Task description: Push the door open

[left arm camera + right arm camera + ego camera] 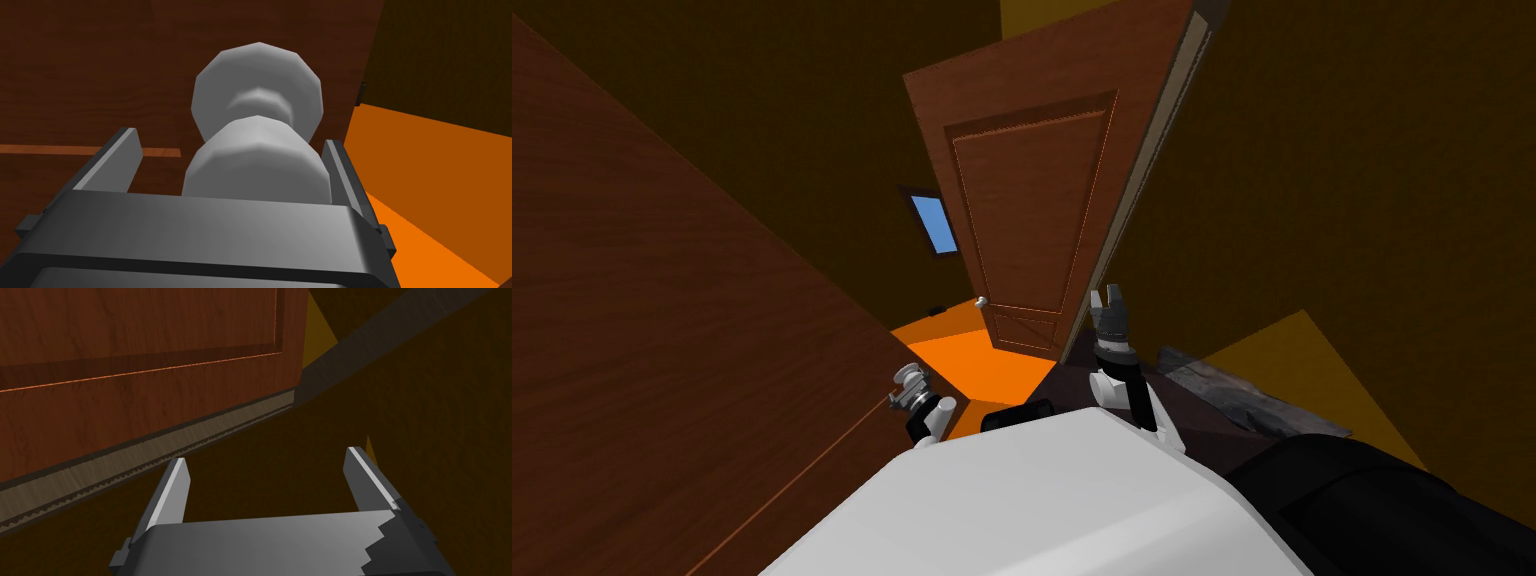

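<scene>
A big brown wooden door [662, 330] stands close on my left. Its grey knob [911, 378] sticks out near the free edge. In the left wrist view, the knob [257, 125] sits between the fingers of my left gripper [230, 137]. The gripper is open: one finger [340, 165] lies against the knob's side and the other [122, 160] stands clear of it. The door's edge with its latch [361, 93] is just past the knob. My right gripper [1107, 300] is raised ahead, open and empty [270, 480].
A second brown panelled door [1032, 200] with a small knob [980, 300] stands ajar ahead; its hinge-side edge is close to my right gripper. Orange floor [982, 360] lies between the doors. A blue window [934, 222] shows beyond. A dark grey heap [1242, 395] lies on the right.
</scene>
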You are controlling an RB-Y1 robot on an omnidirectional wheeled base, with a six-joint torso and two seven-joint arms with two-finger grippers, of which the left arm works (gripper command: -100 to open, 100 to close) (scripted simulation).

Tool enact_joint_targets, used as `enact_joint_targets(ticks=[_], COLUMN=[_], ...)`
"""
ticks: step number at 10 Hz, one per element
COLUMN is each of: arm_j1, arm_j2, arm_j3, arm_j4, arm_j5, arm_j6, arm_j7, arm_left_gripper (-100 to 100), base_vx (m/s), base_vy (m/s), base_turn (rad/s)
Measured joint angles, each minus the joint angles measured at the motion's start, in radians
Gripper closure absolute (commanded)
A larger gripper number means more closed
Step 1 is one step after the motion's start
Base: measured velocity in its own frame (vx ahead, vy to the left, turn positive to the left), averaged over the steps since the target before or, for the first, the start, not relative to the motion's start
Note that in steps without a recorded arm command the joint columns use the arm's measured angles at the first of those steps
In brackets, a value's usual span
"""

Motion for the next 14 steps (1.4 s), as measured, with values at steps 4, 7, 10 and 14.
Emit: enact_joint_targets(ticks=[4,7,10,14], arm_j1=[-0.028,-0.037,-0.028,-0.072], arm_j2=[0.001,-0.006,-0.011,0.005], arm_j3=[-0.015,-0.025,-0.019,-0.032], arm_j4=[0.022,0.021,-0.008,0.096], arm_j5=[-0.008,-0.009,-0.002,-0.016], arm_j6=[-0.003,0.015,0.041,-0.022], arm_j7=[0.011,0.006,-0.015,0.039], arm_left_gripper=[100,100,100,100], base_vx=[-0.099,-0.116,0.012,0.004], base_vy=[-0.002,-0.015,0.005,0.002], base_turn=[-0.078,-0.015,0.013,-0.002])
